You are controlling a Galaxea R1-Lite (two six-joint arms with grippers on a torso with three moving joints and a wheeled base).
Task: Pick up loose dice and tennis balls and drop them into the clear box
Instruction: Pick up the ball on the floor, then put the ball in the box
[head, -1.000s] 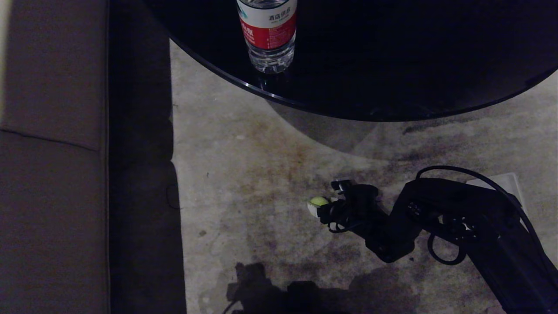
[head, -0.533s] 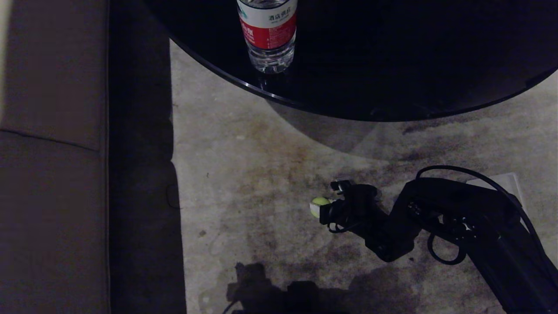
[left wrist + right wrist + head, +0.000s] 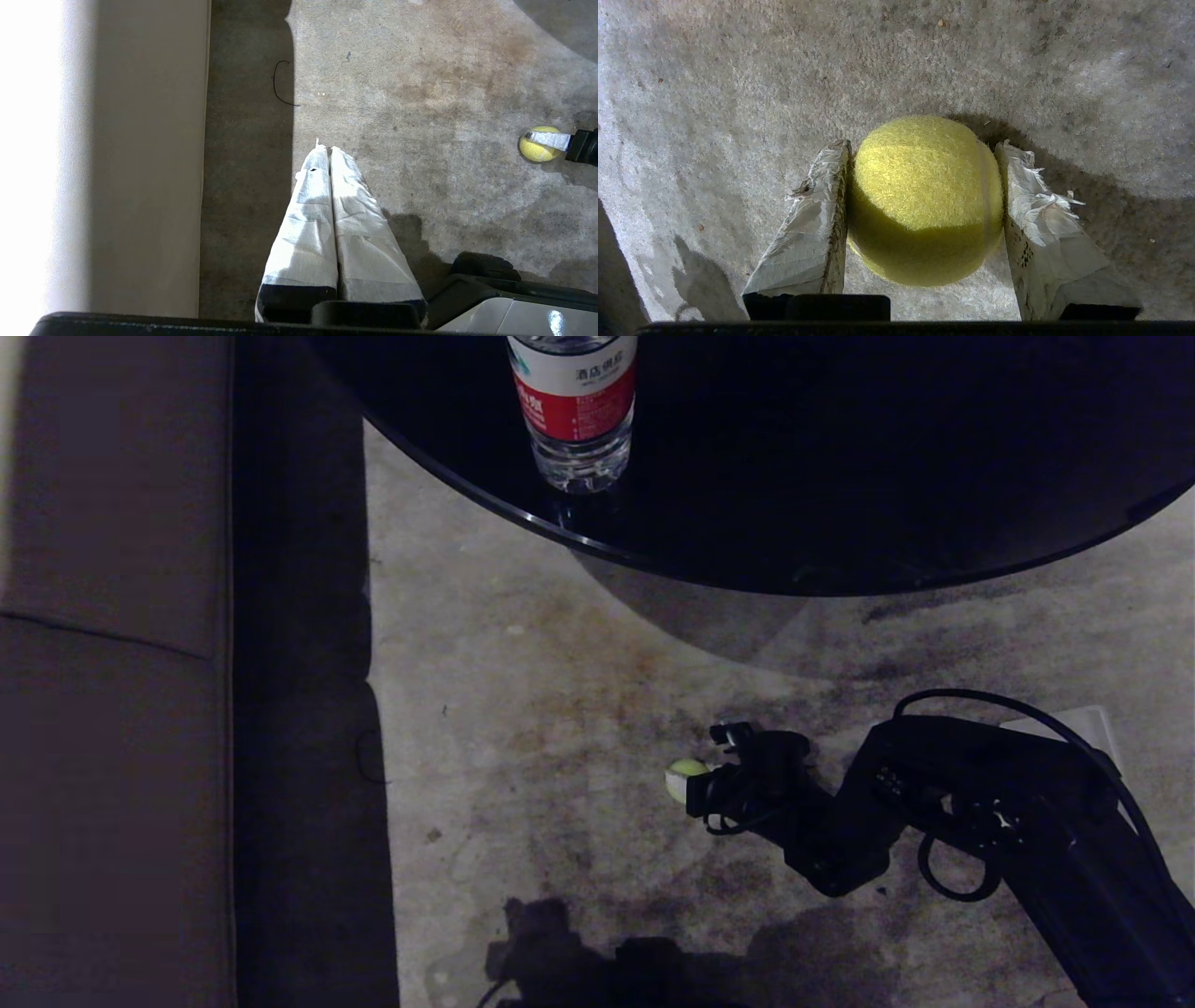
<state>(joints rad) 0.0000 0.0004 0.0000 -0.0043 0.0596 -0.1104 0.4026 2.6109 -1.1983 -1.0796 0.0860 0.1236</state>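
Observation:
A yellow-green tennis ball (image 3: 686, 768) sits low over the stained carpet, right of centre in the head view. My right gripper (image 3: 680, 782) reaches in from the right and is shut on it. In the right wrist view both taped fingers (image 3: 817, 219) press the sides of the tennis ball (image 3: 924, 200). I cannot tell if the ball still touches the carpet. The same ball (image 3: 537, 149) shows far off in the left wrist view. My left gripper (image 3: 325, 148) hangs parked over the carpet beside the sofa, shut and empty. The dice are out of view.
A round black table (image 3: 840, 476) with a water bottle (image 3: 574, 411) fills the far side. A brown sofa (image 3: 112, 663) runs along the left. The clear box lies partly hidden behind my right arm.
The right gripper's fingers have closed in on the tennis ball. The arm and the ball have hardly shifted. The left arm has not moved.

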